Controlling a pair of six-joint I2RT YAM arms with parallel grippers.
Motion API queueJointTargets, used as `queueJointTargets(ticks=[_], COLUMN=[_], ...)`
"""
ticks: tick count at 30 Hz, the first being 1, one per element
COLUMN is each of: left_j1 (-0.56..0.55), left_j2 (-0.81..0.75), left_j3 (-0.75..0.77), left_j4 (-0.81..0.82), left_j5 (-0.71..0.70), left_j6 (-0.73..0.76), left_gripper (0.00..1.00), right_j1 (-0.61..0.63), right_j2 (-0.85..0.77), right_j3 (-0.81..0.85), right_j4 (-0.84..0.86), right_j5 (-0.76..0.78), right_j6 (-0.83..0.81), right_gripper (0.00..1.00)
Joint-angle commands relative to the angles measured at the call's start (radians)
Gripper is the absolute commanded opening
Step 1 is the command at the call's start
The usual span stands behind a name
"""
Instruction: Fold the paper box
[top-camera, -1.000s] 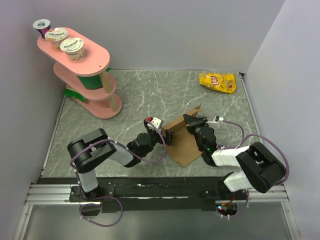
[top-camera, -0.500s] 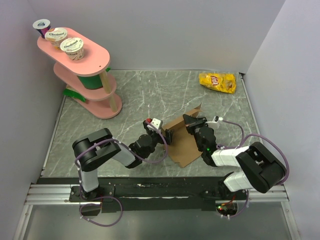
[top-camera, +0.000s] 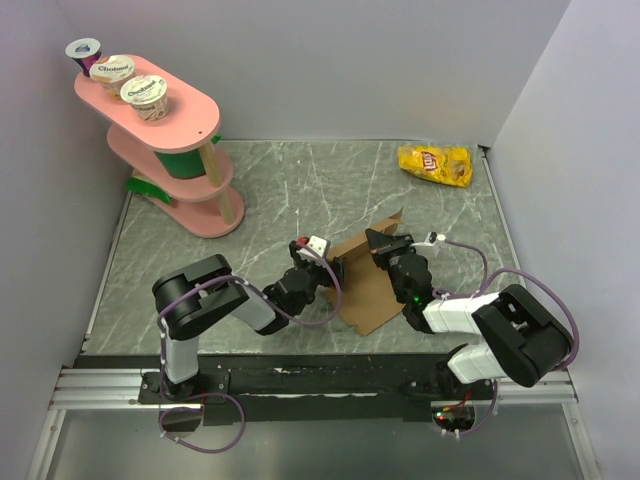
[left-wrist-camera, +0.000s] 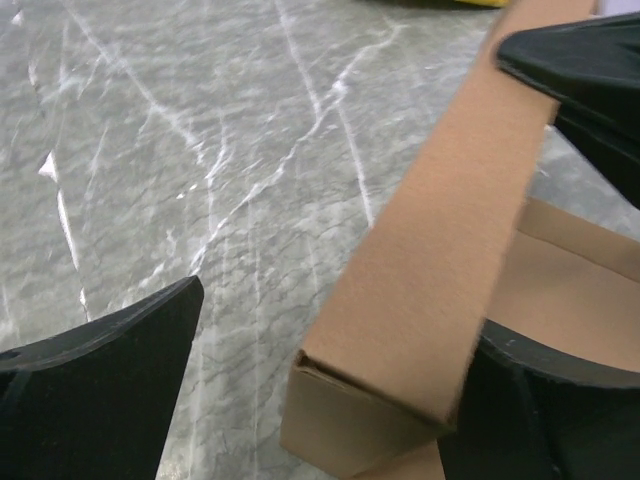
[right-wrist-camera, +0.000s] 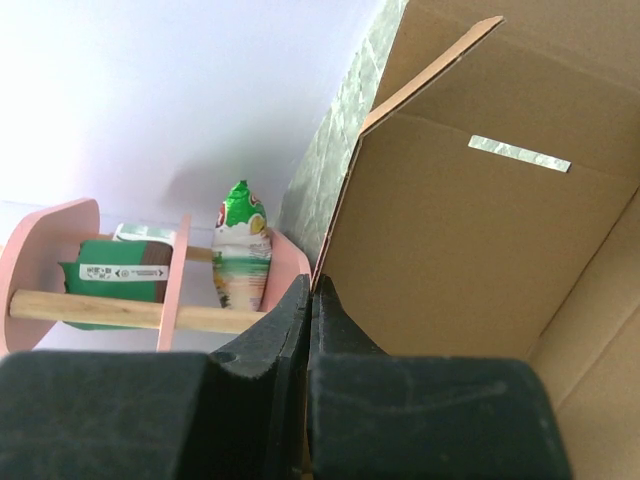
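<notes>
One grey marbled table (top-camera: 300, 190) fills the top view, with a pink tiered shelf (top-camera: 170, 150) at upper left. The paper box (top-camera: 365, 290) lies at centre, partly folded. The right gripper (top-camera: 378, 243) is clamped on its raised flap. The left gripper (top-camera: 335, 268) has its fingers apart, astride a side wall. A chip bag (top-camera: 435, 164) lies at upper right.
</notes>
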Motion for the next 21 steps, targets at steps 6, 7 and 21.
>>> queueJointTargets(ticks=[6, 7, 21], left_j1=[0.013, 0.011, -0.010], left_j2=[0.008, 0.006, 0.035], left_j3=[0.026, 0.024, 0.079], left_j4=[-0.204, -0.225, -0.362], left_j5=[-0.319, -0.325, -0.473], left_j6=[-0.117, -0.126, -0.117], left_gripper=[0.79, 0.77, 0.41], right_j1=[0.017, 0.016, 0.028], right_j2=[-0.028, -0.026, -0.043], right_j3=[-0.031, -0.029, -0.006], right_j4=[-0.109, -0.109, -0.190], right_j5=[-0.017, -0.017, 0.004], right_j6=[-0.068, -0.067, -0.048], right_gripper=[0.00, 0.00, 0.00])
